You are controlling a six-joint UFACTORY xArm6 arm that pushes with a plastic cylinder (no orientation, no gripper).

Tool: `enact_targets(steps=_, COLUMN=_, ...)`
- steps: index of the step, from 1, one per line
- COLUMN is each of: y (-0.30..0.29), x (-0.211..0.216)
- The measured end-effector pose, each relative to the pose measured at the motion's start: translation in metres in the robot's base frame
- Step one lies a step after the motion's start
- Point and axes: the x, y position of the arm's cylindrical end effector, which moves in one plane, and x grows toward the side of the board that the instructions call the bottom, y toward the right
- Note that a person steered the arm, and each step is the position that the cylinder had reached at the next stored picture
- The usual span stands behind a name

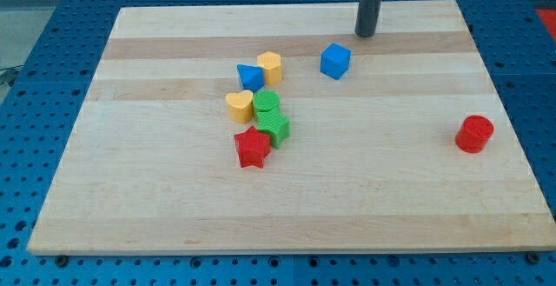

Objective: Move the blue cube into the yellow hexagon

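Note:
The blue cube (pixel 334 61) sits on the wooden board (pixel 391 199) a little right of centre, near the view's top. The yellow hexagon (pixel 270 65) lies to its left, with a clear gap between them. My tip (pixel 366 35) stands on the board just above and to the right of the blue cube, close to it but apart from it. The rod rises out of the view's top edge.
A blue triangle (pixel 250 76) touches the hexagon's lower left. Below them cluster a yellow heart (pixel 240 105), two green blocks (pixel 267 105) (pixel 276 129) and a red star (pixel 252 148). A red cylinder (pixel 474 134) stands alone at the view's right.

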Motion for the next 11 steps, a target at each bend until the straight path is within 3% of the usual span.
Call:
enact_targets(steps=1, y=0.000, x=0.029)
enact_targets(steps=3, y=-0.015, x=0.034)
enact_targets(steps=5, y=-0.048, x=0.069)
enact_targets(steps=8, y=-0.001, x=0.083)
enact_targets(steps=11, y=-0.070, x=0.083)
